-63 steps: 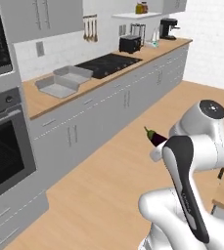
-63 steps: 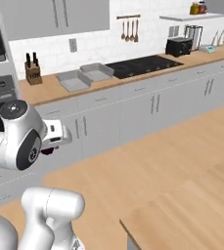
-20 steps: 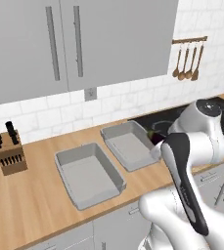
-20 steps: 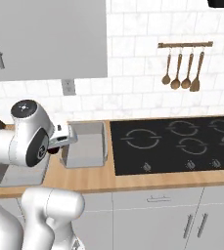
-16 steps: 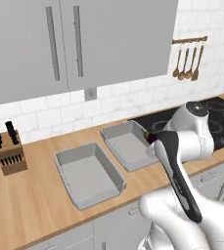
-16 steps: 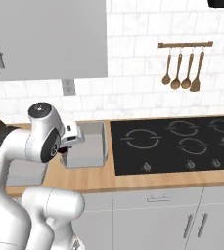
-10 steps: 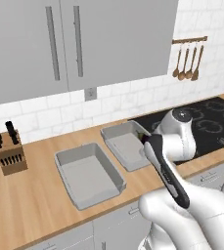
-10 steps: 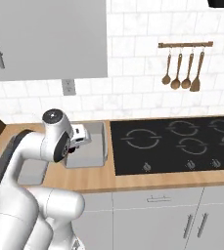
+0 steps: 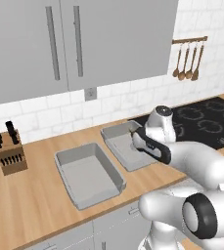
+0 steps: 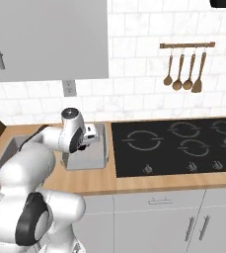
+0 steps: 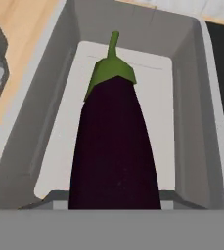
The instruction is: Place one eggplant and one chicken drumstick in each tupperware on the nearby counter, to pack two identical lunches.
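A glossy deep-purple eggplant (image 11: 114,146) with a green cap fills the middle of the hand view, stem pointing away. My gripper (image 9: 134,141) is shut on it. It hangs above the right-hand tupperware (image 11: 45,122), a shallow light-grey rectangular container (image 9: 114,129) beside the cooktop. The second tupperware (image 9: 86,177) sits to its left on the wooden counter (image 9: 30,205) with nothing in it. From the right base view my hand (image 10: 91,139) reaches over the right tupperware (image 10: 103,148). The chicken drumstick is out of view.
A black cooktop (image 10: 178,143) lies directly right of the tupperware. A knife block (image 9: 8,154) stands at the counter's left. Wooden utensils (image 10: 186,69) hang on the tiled wall, and grey wall cabinets (image 9: 84,44) hang above the counter.
The base drove up to the counter, then stood still. Over the last second my arm stretched forward and down, carrying the eggplant over the right tupperware.
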